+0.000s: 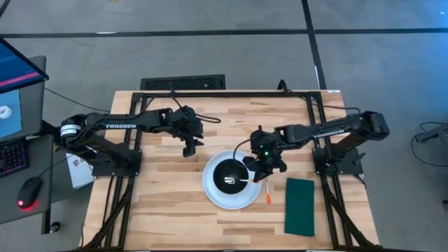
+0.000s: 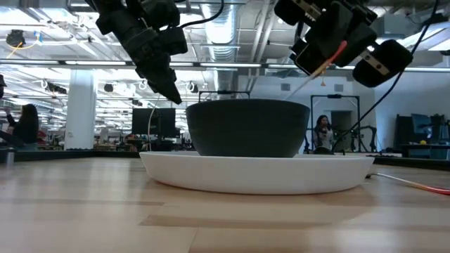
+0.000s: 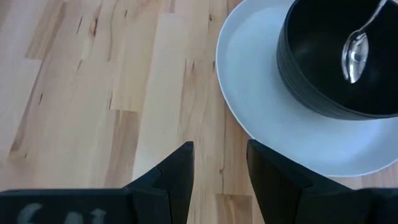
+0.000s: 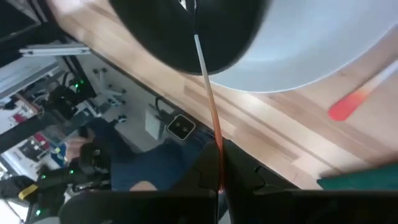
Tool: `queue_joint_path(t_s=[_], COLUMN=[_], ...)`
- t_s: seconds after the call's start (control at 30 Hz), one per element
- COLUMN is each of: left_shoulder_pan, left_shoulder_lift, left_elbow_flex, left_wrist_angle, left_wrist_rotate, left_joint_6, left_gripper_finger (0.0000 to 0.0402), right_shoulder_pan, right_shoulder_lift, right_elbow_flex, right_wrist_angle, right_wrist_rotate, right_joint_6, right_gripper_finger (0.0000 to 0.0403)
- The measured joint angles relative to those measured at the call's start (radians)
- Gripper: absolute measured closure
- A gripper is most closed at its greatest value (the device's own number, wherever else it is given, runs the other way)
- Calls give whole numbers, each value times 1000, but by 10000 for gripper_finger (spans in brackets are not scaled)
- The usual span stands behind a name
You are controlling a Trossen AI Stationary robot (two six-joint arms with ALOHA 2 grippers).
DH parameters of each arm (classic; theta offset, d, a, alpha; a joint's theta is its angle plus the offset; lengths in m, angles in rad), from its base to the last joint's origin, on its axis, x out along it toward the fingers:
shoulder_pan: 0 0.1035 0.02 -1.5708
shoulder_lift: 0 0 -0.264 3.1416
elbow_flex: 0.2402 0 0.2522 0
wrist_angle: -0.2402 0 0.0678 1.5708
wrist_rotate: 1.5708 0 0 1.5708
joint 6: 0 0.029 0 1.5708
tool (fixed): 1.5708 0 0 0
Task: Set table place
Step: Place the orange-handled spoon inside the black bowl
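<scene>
The white plate [image 1: 213, 192] lies at the table's middle, with the black bowl [image 1: 225, 170] standing on it. My right gripper [image 1: 260, 171] hovers over the plate's right rim, shut on the spoon [image 1: 238, 180]. The spoon head [image 3: 356, 55] is inside the bowl. The fork [image 1: 269, 193], with its orange handle end, lies on the table right of the plate. The green napkin [image 1: 299, 205] lies flat farther right. My left gripper [image 1: 190, 147] is open and empty above the table, off the plate's far left side. My right gripper pinches the spoon's orange handle end [image 4: 214, 140] between its two fingers, which lie along the handle. The spoon slants down from the fingers toward the table's left, its head inside the black bowl [image 4: 186, 31]. Whether the head touches the bowl's bottom, I cannot tell.
Bare wooden tabletop [image 1: 161, 203] lies left of and in front of the plate. The arms' black frame rails [image 1: 210, 93] run along the table's far edge and sides.
</scene>
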Motion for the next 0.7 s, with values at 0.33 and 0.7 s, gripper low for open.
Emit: queue_joint_path(t_s=[0.33,0.7], left_shoulder_pan=[0,0], left_shoulder_lift=[0,0], left_elbow_flex=[0,0], left_wrist_angle=[-6,-13], left_wrist_rotate=[-2,-2], left_joint_6=[9,9], left_gripper_finger=[264,264], right_shoulder_pan=[-3,-8], right_shoulder_lift=[9,9], right_elbow_flex=[7,7], right_wrist_angle=[-22,-19], right_wrist_rotate=[-7,-10], right_joint_6=[-15,-16], right_gripper_finger=[361,359])
